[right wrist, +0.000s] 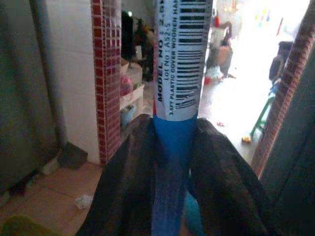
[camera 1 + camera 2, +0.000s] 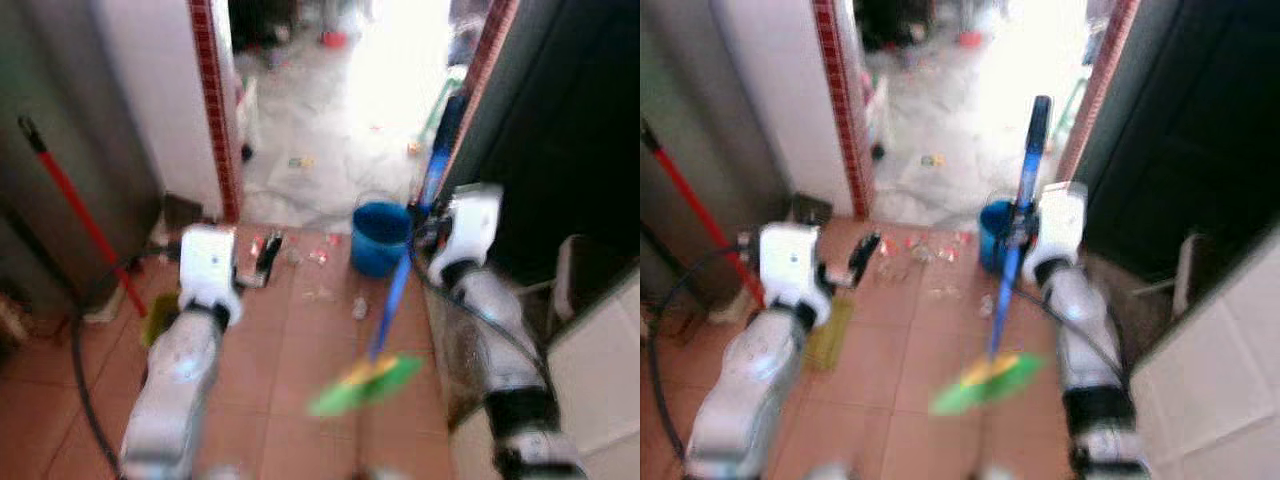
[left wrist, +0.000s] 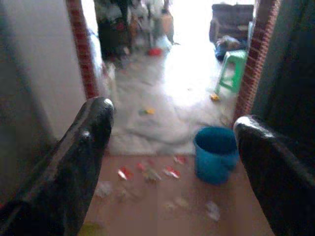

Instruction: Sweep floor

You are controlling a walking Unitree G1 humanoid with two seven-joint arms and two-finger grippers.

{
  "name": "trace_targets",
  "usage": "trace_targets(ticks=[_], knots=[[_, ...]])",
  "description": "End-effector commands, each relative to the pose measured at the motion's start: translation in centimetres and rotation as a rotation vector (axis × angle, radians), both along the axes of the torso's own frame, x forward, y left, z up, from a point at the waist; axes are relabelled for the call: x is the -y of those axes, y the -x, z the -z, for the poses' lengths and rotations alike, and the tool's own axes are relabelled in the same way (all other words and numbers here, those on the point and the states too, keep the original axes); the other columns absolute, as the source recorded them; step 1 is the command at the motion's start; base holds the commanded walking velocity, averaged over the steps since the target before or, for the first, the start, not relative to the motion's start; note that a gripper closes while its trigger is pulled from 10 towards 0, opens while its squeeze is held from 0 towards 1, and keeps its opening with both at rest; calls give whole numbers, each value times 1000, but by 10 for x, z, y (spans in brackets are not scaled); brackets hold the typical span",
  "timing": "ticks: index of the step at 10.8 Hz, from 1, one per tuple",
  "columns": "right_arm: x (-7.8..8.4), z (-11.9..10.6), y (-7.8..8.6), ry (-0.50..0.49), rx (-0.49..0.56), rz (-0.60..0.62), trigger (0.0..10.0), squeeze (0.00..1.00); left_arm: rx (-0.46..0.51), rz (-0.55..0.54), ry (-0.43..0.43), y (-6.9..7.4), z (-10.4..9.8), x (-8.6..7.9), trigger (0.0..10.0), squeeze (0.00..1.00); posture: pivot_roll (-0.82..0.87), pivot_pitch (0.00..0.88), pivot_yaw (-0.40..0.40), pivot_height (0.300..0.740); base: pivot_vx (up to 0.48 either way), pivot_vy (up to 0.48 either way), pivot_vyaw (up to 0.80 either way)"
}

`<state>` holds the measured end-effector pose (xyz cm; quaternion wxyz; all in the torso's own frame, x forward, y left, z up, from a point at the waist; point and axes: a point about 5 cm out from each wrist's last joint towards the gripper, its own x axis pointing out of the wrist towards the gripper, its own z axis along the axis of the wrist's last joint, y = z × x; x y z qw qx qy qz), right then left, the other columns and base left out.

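Blue bucket (image 2: 381, 236) standing upright on the terracotta floor (image 2: 290, 380) at the doorway threshold, mouth open upward; contents too blurred to make out. Just beside it, toward the robot, the broom (image 2: 1015, 255): blue handle running slantwise, upper end raised up and away toward the doorway, lower end coming down toward the robot, green-and-yellow bristle head (image 2: 365, 385) resting low at the tiles, well short of the bucket. Long axis close to upright, leaning slightly, head nearer the robot than the handle top. Right hand (image 1: 173, 162) closed around the blue handle, both black fingers (image 1: 224, 182) pressed against its sides just under the white barcode label (image 1: 182, 54). Left hand (image 3: 172, 167) held out over the tiles, spread wide and holding nothing, bucket visible between its two fingers (image 3: 74, 162). Scattered litter (image 2: 310, 255), red and pale scraps, lying on the tiles between the left hand and the bucket, more scraps (image 3: 146, 111) out on the grey floor beyond the threshold. Red-handled tool (image 2: 75, 215) leaning against the grey wall on the robot's left, apart from the left arm. Yellow-green thing (image 2: 830, 335) on the tiles just beside the left forearm, too blurred to identify. Red-brick door edge (image 2: 215, 110) framing the doorway on the left, green stool (image 3: 232, 71) farther out in the bright room.
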<state>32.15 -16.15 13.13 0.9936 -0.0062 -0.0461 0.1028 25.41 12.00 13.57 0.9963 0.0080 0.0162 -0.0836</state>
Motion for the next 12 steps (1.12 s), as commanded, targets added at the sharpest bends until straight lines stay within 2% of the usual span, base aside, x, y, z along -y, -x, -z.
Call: trace_targets(ticks=[1,2,12], knots=[[2,-15,-3,5,61,10,0,0,12,-3,-10,-1,-3,-1,10000,0,63,5,-53,740,0,0,0],[2,-14,-3,5,58,7,0,0,-11,-4,15,-2,-2,-2,10000,0,64,5,-54,740,0,0,0],[2,-13,-3,0,55,10,0,0,2,0,-2,-4,-3,-2,10000,0,64,3,-54,740,0,467,0]])
